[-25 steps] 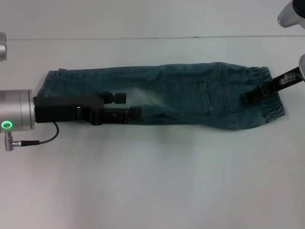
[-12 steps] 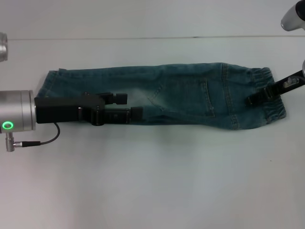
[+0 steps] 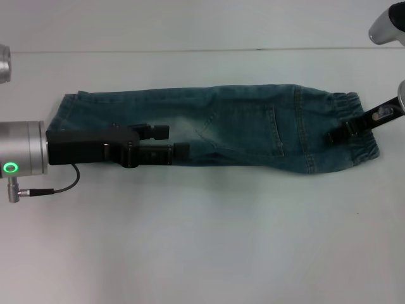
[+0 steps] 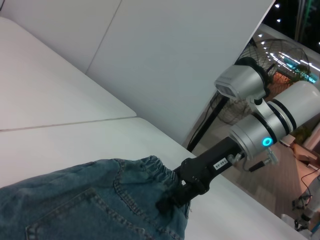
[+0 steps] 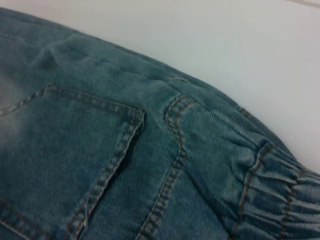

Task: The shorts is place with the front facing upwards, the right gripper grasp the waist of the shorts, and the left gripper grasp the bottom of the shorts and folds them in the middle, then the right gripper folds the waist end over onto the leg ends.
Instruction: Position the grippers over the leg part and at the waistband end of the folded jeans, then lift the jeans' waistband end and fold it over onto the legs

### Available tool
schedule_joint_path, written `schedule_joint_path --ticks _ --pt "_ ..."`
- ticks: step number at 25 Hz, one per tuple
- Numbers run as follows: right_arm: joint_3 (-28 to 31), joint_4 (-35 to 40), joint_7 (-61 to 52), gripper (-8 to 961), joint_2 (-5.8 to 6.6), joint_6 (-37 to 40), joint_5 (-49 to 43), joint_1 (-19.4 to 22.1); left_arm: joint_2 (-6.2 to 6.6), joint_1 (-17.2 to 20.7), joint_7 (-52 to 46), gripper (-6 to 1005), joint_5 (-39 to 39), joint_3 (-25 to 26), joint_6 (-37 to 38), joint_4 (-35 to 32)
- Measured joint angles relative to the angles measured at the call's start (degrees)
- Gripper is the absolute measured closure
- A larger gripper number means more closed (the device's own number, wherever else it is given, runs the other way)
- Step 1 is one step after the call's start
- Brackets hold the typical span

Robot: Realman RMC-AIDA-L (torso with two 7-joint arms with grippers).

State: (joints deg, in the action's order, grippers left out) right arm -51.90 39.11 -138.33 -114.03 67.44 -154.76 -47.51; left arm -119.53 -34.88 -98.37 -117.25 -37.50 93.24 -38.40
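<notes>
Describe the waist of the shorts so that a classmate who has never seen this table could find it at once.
Blue denim shorts lie lengthwise across the white table. The waist is the end at the robot's right, under the right gripper. It alone is puckered and gathered.

The left gripper [image 3: 169, 140] is boxy black on a silver-white rounded arm with a green ring light and thin dark cable; the right gripper [image 3: 335, 134] is slim, black, white-labelled.
</notes>
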Motion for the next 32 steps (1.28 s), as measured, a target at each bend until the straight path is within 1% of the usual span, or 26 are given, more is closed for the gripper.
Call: schedule_joint_path --ticks 2,7,14,18,23,29,32 --pt "0.02 0.00 0.00 254 0.10 0.25 0.01 0.10 0.00 0.03 0.13 114 0.00 0.04 0.00 0.00" --pt "0.22 0.16 0.03 485 0.24 0.81 0.09 0.24 0.00 -0.03 0.18 125 0.00 -0.02 -0.13 0.00" --pt "1.12 1.20 0.76 638 0.37 2.70 0.18 0.27 0.00 0.01 0.16 142 0.02 -0.03 -0.17 0.00" --pt "2.02 3.25 1.15 725 0.38 4.58 0.23 0.67 0.00 0.02 0.16 151 0.27 0.03 -0.18 0.00" --pt "4.05 4.77 2.26 883 0.37 7.03 0.31 0.86 0.00 -0.17 0.18 163 0.40 0.10 -0.29 0.00" --pt "5.51 5.24 3.08 883 0.44 8.28 0.36 0.87 0.00 -0.35 0.27 178 0.45 0.05 -0.93 0.00" --pt "7.55 6.05 3.90 883 0.57 9.76 0.44 0.94 -0.48 -0.41 0.27 185 0.77 0.31 -2.99 -0.11"
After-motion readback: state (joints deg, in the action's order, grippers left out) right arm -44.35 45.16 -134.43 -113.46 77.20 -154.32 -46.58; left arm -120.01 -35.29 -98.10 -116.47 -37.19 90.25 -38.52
